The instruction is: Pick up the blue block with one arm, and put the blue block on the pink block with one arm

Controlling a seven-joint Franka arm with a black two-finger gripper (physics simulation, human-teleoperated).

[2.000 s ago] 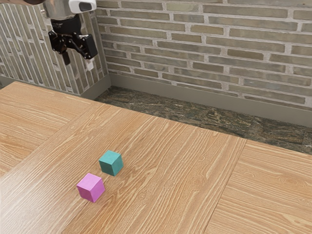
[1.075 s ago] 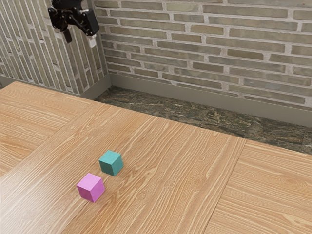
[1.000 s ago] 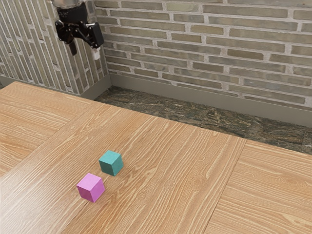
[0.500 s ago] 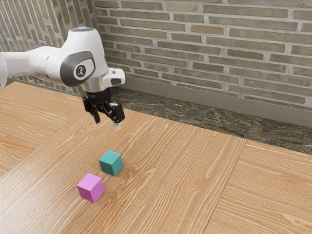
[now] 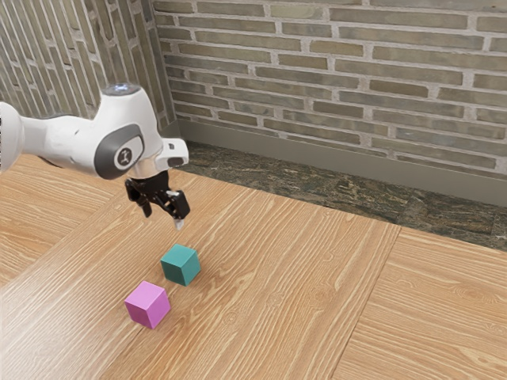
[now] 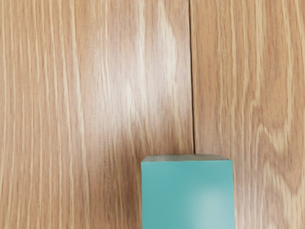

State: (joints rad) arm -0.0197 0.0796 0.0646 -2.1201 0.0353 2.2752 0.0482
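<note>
The table (image 5: 333,285) ran as plain wood boards under everything, and my arm (image 5: 71,142) reached over it from the exterior view's left. That reach was what had changed. Two seconds before, the hand hung high against the brick wall. Half a second before, it was already down over the boards. By this moment it had sunk a little lower and drawn closer to the cubes.

The pincer (image 5: 163,214) pointed downward with its fingers spread apart and nothing between them, clear of the wood.

The blue block (image 5: 181,264) sat flat on the table just below the pincer and a touch toward the exterior view's right, not yet touched (it rendered more teal than blue, but it was the only candidate). In the wrist view the blue block (image 6: 187,193) showed close under my hand, with one edge lined up near a seam in the boards. The pink block (image 5: 147,304) lay past the blue one from the pincer, near it but with a gap between them.

I judged the approach nearly finished and the grasp not yet begun. What remained was to centre the spread fingers over the blue block, lower them to either side, pinch, and then carry it the short way onto the pink one.
</note>
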